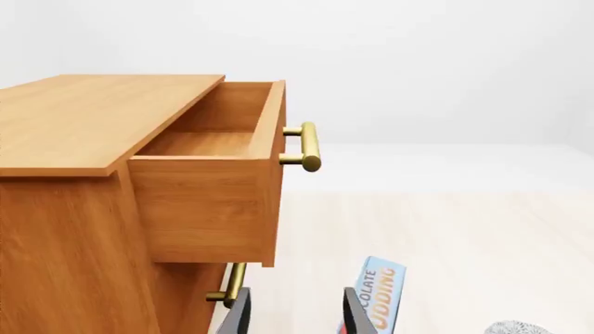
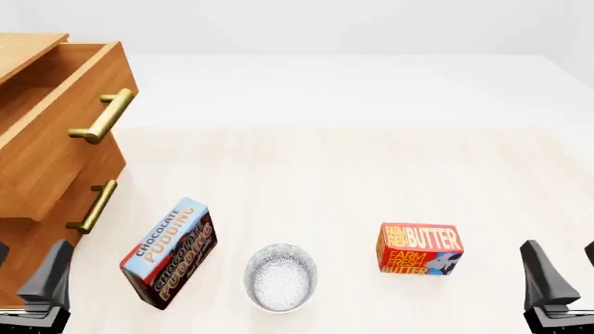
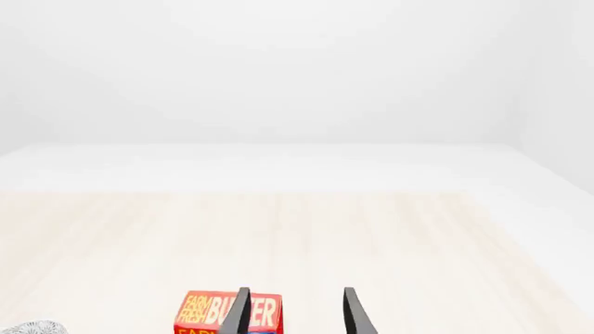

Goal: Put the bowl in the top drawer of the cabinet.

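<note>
Bowl [image 2: 280, 277], white with blue-grey speckle, is sitting upright on table [image 2: 352, 174] between both grippers, left gripper [image 1: 295, 313] and right gripper [image 3: 295, 312], both gaping open, holding nothing.

Right gripper [image 3: 294, 313] fingers [image 3: 238, 312] parted, butter box [image 3: 211, 313] beyond; bowl [image 3: 33, 327] edge, pale table [image 3: 297, 229]

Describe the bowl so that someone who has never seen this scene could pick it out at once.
From the wooden cabinet at the table's left, look right along the near edge, past the tilted chocolate pudding box. The bowl sits between it and the red butter box. It is the only round thing: white with fine dark speckles.
</note>
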Motion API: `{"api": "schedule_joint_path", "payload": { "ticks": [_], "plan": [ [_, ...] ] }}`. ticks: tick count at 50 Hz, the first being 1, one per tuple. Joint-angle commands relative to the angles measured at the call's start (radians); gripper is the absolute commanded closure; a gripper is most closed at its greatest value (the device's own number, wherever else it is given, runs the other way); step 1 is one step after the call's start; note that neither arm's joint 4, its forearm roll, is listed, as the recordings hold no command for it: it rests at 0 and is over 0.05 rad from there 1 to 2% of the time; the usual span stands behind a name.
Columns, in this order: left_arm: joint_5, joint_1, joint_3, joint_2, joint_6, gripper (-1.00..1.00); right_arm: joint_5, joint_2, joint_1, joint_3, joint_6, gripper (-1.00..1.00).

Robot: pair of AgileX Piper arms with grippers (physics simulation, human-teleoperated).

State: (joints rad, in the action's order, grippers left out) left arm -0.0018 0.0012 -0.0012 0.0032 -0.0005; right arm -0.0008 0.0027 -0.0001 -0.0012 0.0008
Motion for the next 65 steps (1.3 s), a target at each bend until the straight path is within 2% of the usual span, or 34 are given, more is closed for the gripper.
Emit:
{"api": "schedule_joint_path", "payload": {
  "ticks": [1, 15, 32, 34, 37, 42, 45, 59, 62, 65],
  "plan": [
    [-0.012, 0.005, -0.003, 0.004, 0.012, -1.00, -0.002, 0.007, -0.001, -0.002, 0.006, -1.00],
    [-0.008, -0.001, -0.005, -0.001, 0.040, -1.00, -0.001, 0.005, -0.001, -0.002, 0.007, -1.00],
    [0.005, -0.038, -0.069, -0.003, 0.018, -1.00, 0.001, 0.004, -0.001, -0.003, 0.007, -1.00],
    [-0.018, -0.053, -0.078, -0.003, 0.069, -1.00, 0.001, 0.004, -0.001, -0.003, 0.006, -1.00],
    [0.004, -0.052, -0.116, -0.003, 0.022, -1.00, 0.000, 0.005, -0.001, -0.003, 0.006, -1.00],
    [0.012, -0.053, -0.153, -0.003, 0.034, -1.00, -0.001, 0.006, -0.002, -0.002, 0.007, -1.00],
    [0.001, -0.067, -0.208, -0.003, 0.042, -1.00, -0.001, 0.006, -0.002, -0.002, 0.007, -1.00],
    [0.093, -0.045, -0.383, -0.003, 0.008, -1.00, -0.001, 0.006, -0.002, -0.002, 0.007, -1.00],
    [0.122, -0.047, -0.437, -0.003, 0.019, -1.00, -0.001, 0.006, -0.002, -0.002, 0.007, -1.00],
    [0.137, -0.062, -0.464, -0.003, 0.070, -1.00, -0.002, 0.006, -0.002, -0.002, 0.007, -1.00]
  ]
}}
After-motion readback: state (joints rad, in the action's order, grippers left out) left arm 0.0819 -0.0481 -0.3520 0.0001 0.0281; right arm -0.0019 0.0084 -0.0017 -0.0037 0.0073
